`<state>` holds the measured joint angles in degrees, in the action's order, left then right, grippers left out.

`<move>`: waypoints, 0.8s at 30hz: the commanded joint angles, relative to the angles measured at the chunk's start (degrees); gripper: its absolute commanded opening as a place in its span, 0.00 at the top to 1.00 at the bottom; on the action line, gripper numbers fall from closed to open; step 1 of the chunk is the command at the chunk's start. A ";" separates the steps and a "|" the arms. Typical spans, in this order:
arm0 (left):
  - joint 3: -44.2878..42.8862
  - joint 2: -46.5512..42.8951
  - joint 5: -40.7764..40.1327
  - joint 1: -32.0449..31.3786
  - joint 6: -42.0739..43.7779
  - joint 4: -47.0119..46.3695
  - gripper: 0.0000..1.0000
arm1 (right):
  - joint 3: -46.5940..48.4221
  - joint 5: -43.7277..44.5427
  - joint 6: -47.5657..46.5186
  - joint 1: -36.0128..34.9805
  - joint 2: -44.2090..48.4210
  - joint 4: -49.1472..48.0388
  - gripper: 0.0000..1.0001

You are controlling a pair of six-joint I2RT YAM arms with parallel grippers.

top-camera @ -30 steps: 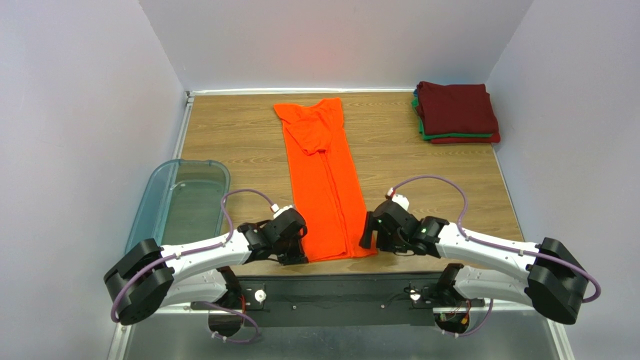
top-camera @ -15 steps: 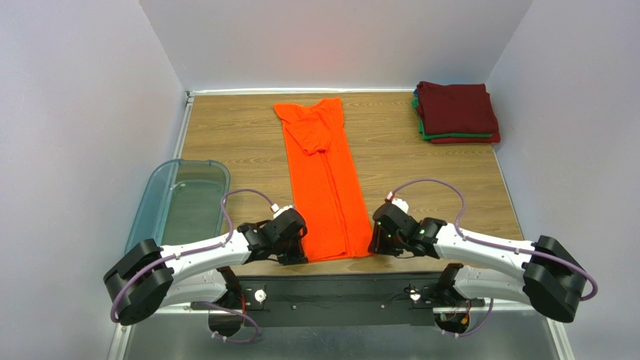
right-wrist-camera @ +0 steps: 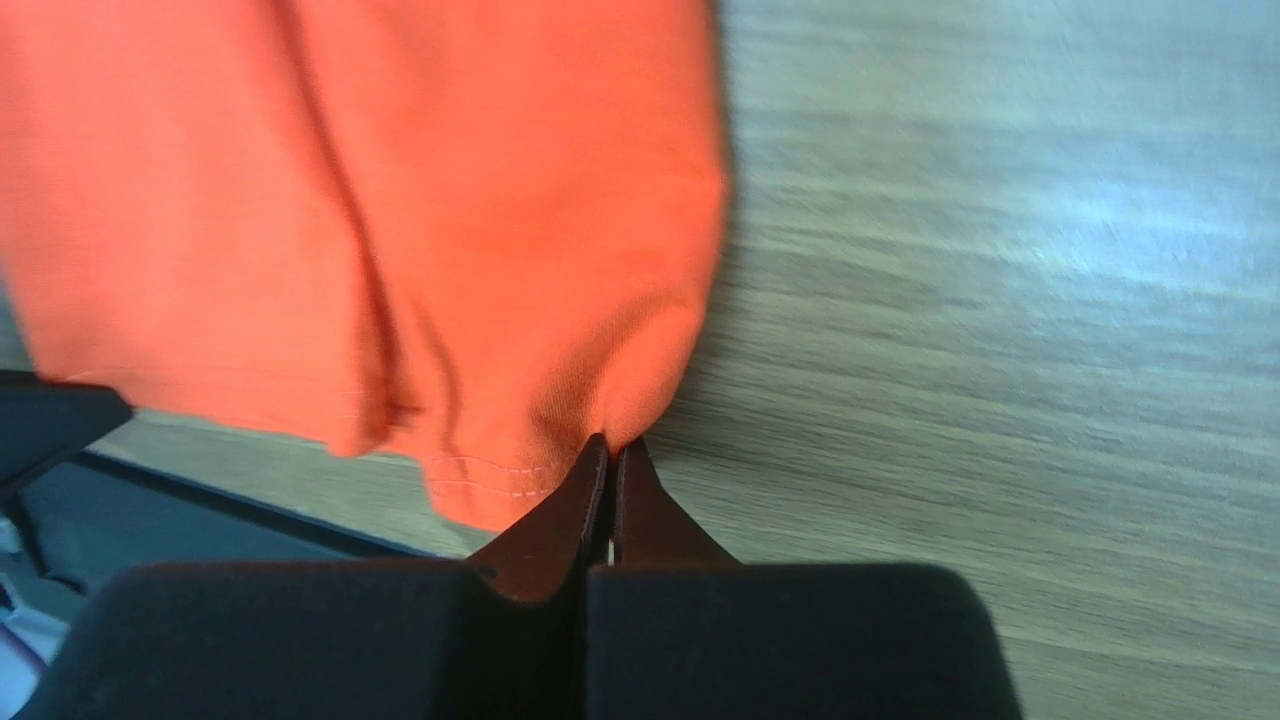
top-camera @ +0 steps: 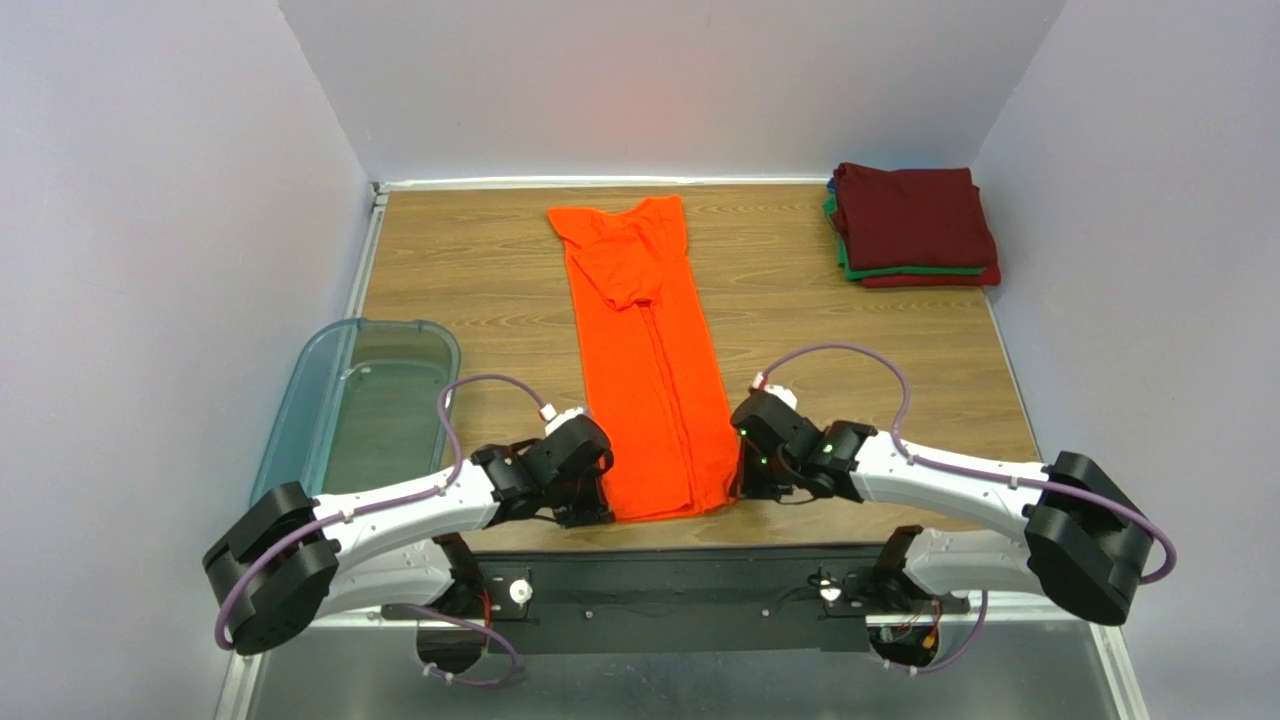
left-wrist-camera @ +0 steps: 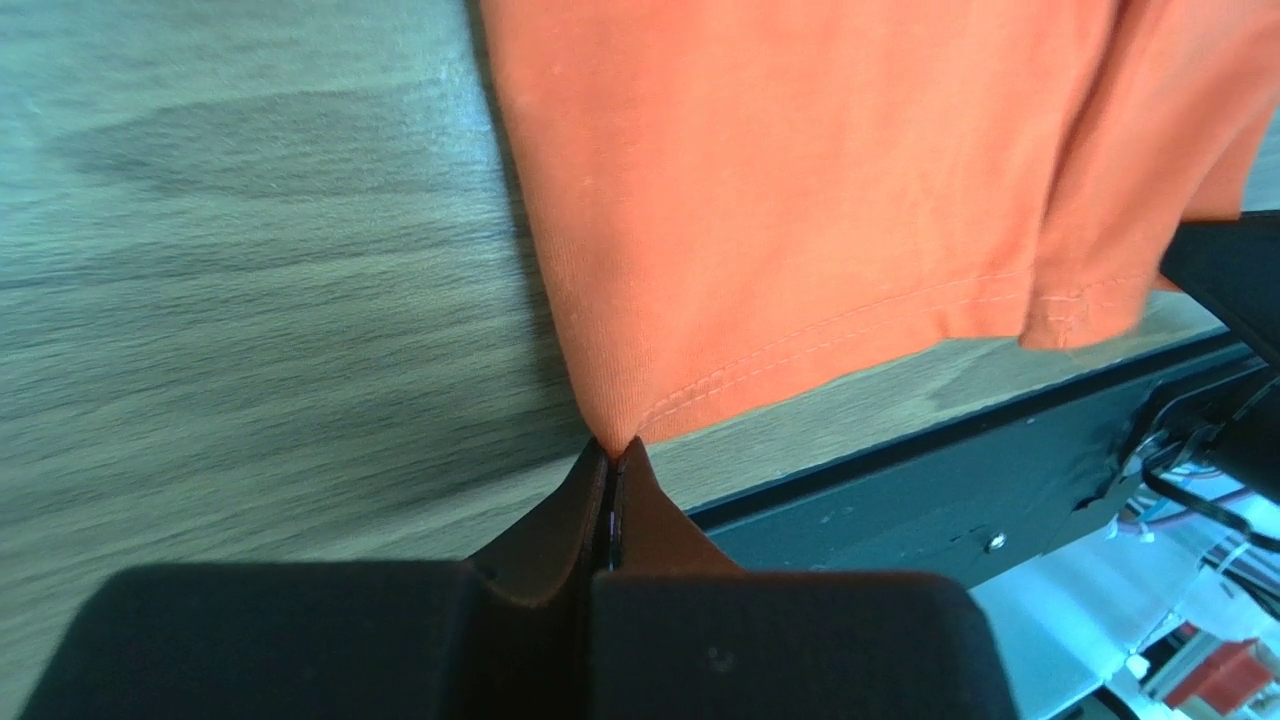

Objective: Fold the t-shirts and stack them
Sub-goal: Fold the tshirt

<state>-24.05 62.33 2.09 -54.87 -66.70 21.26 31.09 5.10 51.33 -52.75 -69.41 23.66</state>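
A bright orange t-shirt (top-camera: 649, 368) lies on the wooden table as a long narrow strip running from far to near. My left gripper (top-camera: 595, 507) is shut on its near left corner (left-wrist-camera: 624, 428), the hem pinched at the fingertips (left-wrist-camera: 613, 450). At the near right corner (right-wrist-camera: 631, 405), my right gripper (top-camera: 736, 483) is shut on the cloth edge, jaws pressed together (right-wrist-camera: 610, 446). A stack of folded t-shirts (top-camera: 912, 225), maroon on top with green and red below, sits at the far right corner.
A translucent blue-grey bin (top-camera: 361, 402) stands at the left, partly off the table edge. White walls close in on three sides. The black mounting rail (top-camera: 676, 578) runs along the near edge below the shirt's hem.
My right gripper shut on the shirt's near right corner. The left gripper stayed shut on its corner.
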 commanded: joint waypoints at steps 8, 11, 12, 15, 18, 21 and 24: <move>-8.55 -2.39 -9.73 3.36 3.85 2.30 1.00 | 11.26 8.60 -5.89 0.37 -2.39 0.33 0.99; -11.10 -1.07 -10.87 7.48 6.75 0.73 1.00 | 14.95 11.15 -7.29 0.80 -5.11 0.33 0.99; -11.62 -0.72 -11.05 8.72 7.45 0.11 1.00 | 16.09 11.94 -7.56 1.16 -5.91 0.42 0.99; -13.91 0.25 -10.61 12.93 10.70 -3.40 1.00 | 20.31 14.05 -8.52 2.56 -9.59 0.25 0.99; -14.96 0.87 -9.74 16.46 14.04 -7.18 1.00 | 24.62 15.02 -9.76 5.02 -13.38 0.25 0.99; -16.63 3.32 -9.21 18.57 16.59 -9.65 1.00 | 29.10 16.52 -10.63 7.21 -15.93 0.16 0.99; -21.01 8.93 -9.12 21.03 21.68 -9.75 1.00 | 33.15 15.99 -11.34 9.07 -19.09 -0.37 0.99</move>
<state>-40.58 66.35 -5.91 -35.90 -52.51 14.81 59.92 17.87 41.89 -45.32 -86.26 23.59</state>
